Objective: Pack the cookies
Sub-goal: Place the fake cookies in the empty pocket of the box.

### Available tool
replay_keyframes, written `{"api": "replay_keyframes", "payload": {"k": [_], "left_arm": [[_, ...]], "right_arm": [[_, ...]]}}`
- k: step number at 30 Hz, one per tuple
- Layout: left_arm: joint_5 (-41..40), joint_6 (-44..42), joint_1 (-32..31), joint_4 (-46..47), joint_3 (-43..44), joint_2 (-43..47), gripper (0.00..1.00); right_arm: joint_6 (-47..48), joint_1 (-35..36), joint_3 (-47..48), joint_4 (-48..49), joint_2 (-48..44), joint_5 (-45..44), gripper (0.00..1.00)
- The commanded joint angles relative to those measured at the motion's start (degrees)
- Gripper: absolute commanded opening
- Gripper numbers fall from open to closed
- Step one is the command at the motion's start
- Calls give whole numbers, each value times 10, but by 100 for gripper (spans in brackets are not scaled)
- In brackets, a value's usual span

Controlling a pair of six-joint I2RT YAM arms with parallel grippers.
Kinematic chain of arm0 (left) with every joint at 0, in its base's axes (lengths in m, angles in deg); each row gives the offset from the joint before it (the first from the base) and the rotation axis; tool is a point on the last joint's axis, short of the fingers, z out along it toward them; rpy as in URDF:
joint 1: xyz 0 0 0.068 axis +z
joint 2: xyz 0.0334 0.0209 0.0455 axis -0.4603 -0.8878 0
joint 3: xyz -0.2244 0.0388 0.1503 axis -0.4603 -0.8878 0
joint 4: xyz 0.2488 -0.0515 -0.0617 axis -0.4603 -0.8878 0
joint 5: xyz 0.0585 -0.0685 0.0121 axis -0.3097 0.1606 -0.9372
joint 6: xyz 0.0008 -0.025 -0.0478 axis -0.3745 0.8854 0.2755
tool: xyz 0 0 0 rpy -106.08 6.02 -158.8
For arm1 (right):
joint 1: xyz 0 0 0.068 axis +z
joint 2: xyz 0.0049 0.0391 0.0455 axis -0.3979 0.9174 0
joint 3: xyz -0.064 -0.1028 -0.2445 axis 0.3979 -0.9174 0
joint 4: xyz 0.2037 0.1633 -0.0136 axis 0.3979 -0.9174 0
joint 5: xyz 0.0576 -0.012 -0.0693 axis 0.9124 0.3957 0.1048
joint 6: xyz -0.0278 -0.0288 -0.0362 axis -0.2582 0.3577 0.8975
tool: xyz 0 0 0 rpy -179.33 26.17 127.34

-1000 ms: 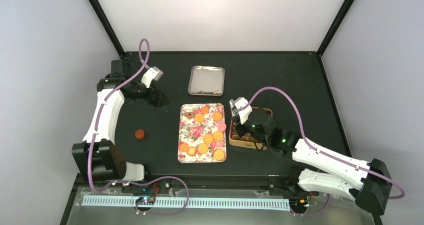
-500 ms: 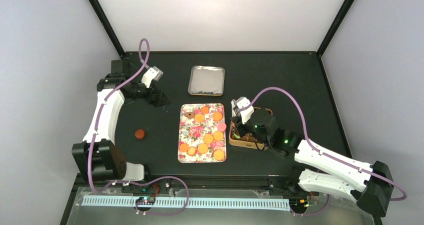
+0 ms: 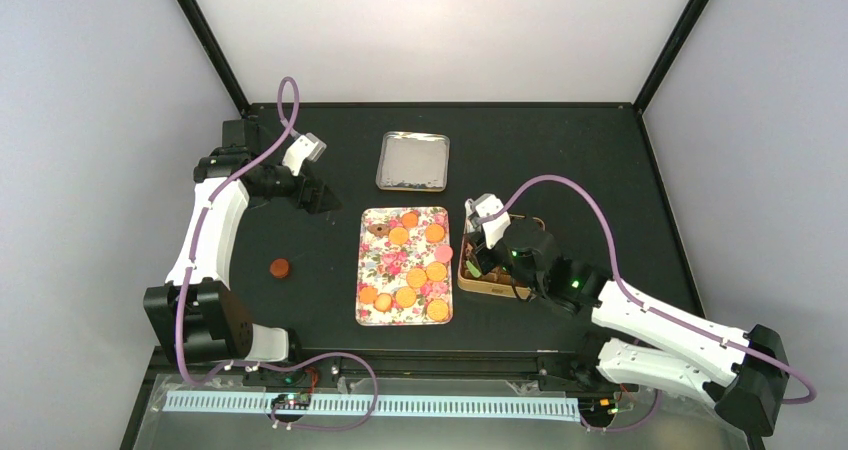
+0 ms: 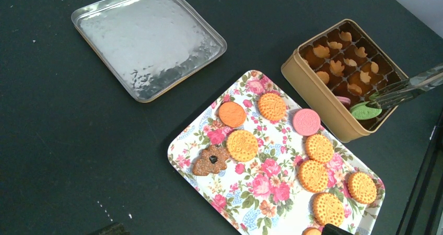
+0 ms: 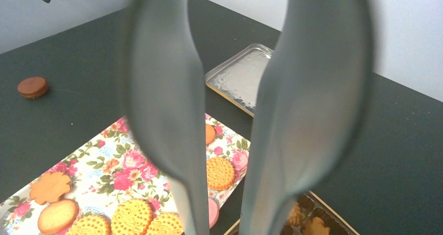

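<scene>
Many small cookies (image 4: 313, 175) lie on a floral tray (image 4: 251, 193) left of the right gripper (image 3: 488, 242), which clamps tongs (image 4: 410, 83) pinching a green leaf cookie (image 4: 365, 111) over the tin (image 4: 313, 96). They are probably light and brittle, so the edges need gentle pressure. The left gripper (image 3: 315, 198) gapes wide.

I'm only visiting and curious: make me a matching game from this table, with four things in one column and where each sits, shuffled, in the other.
Things:
1. green leaf cookie
2. round brown cookie
3. flower-shaped cookie
4. silver tray

Places:
A. on the floral tray
B. at the tips of the tongs, at the tin's edge
C. alone on the table, left of the floral tray
D. on the table, beyond the floral tray's far end

Pairs: 1-B, 2-C, 3-A, 4-D
</scene>
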Motion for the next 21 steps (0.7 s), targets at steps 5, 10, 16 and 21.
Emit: {"api": "replay_keyframes", "payload": {"k": [5,10,16,21], "left_arm": [[13,-6,4,7,1,6,99],[10,-6,4,7,1,6,99],[11,-6,4,9,1,4,99],[11,-4,4,10,1,1,99]], "right_arm": [[-2,-4,5,13,4,-2,14],[3,-4,8,13,11,16,5],[10,-4,8,11,22,24,1],[5,-4,8,20,34,32,2]]}}
